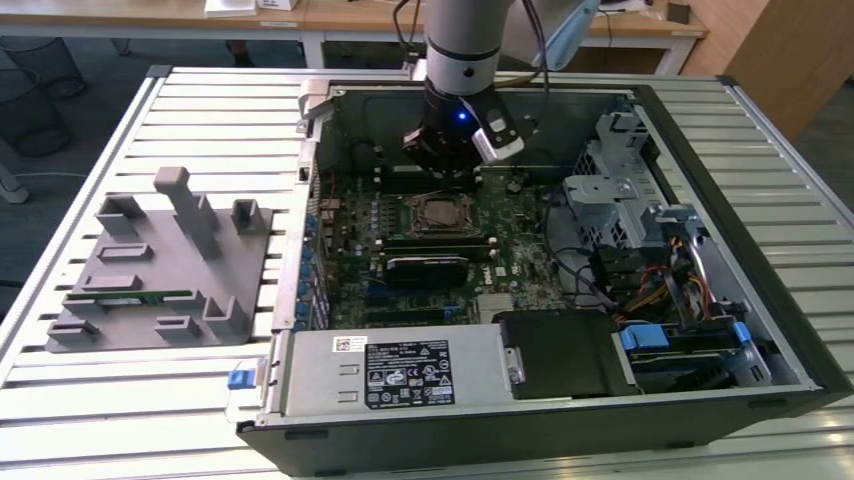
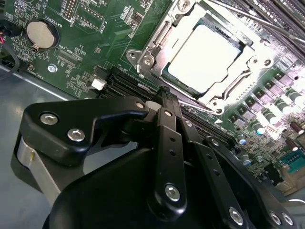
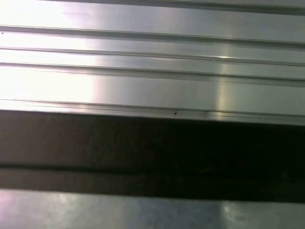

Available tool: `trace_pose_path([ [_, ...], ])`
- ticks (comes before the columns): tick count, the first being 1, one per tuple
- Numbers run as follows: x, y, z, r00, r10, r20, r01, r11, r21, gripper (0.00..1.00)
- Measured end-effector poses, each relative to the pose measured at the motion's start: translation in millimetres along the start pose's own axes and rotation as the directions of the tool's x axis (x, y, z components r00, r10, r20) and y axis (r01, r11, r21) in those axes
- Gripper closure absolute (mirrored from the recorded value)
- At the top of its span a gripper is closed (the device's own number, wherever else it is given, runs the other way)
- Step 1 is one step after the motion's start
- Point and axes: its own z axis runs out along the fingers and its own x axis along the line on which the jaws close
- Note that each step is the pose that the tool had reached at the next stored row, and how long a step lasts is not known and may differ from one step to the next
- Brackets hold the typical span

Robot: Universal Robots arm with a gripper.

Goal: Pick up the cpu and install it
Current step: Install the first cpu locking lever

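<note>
Exterior view: open computer case [image 1: 561, 250] lies on its side on a table of ribbed aluminium slats [image 1: 200, 100]. At 9 o'clock of the case a grey fixture block [image 1: 160, 265] with upright pegs and slots rests on the slats; a thin green memory stick [image 1: 134, 297] lies in one of its slots. Beyond the table, at 12 o'clock, pale desks [image 1: 334, 15] and a wooden cabinet side [image 1: 787, 50] stand on a dark floor; a wire basket [image 1: 34, 90] sits at 10 o'clock.

The arm comes down from 12 o'clock into the case. The gripper [image 1: 451, 172] hangs above the green motherboard [image 1: 521, 215], just at 12 o'clock of the socket [image 1: 441, 213].

Second wrist view: the cpu [image 2: 204, 53], silver top catching glare, sits flat inside the socket's metal frame [image 2: 143, 57]. The gripper [image 2: 164, 93] is near it but apart from it, its black fingers [image 2: 167, 109] pressed together with nothing between them. A round coin cell [image 2: 40, 33] sits on the board at 9 o'clock of the socket.

First wrist view: bright aluminium slats [image 3: 152, 71] with a dark band [image 3: 152, 152] across them; cannot tell what the band is.
</note>
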Motion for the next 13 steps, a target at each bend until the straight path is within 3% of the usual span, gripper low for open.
trace_pose_path([
  [13,-4.3,-0.6,6.6,1.0,0.0,0.0,0.0,1.0,0.0,0.89],
])
